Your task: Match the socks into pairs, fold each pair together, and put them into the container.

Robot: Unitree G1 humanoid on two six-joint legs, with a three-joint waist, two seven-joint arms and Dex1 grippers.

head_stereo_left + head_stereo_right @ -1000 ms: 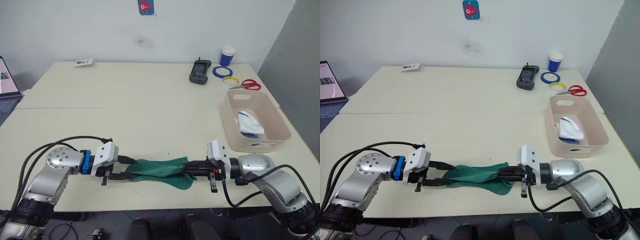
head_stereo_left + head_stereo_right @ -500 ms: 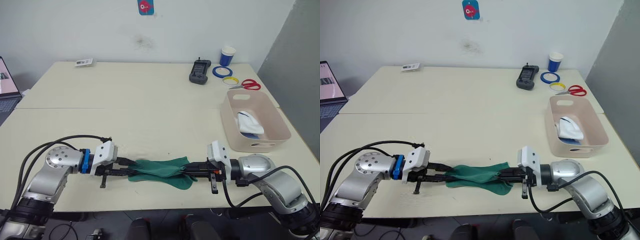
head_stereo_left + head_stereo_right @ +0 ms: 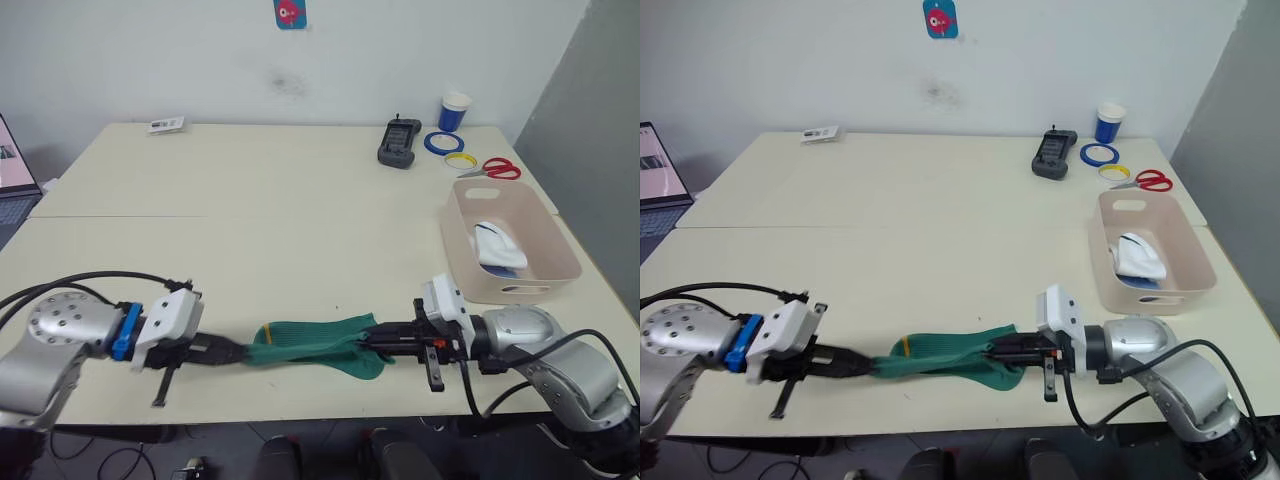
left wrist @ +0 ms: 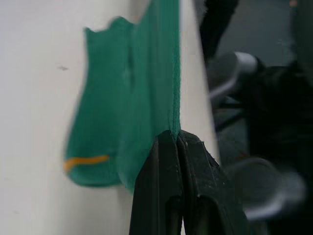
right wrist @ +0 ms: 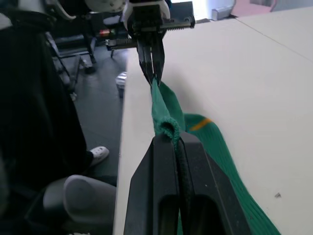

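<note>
over the table (image 3: 300,220) both grippers' fingers (image 4: 168,181) clamp the green socks (image 3: 310,343).

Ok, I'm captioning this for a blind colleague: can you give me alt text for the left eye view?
Two robot grippers, the left gripper and right gripper, each shut on one end of a dark green sock, hold it stretched near the table's front edge. To the right, a pink container holds white and blue socks.
</note>
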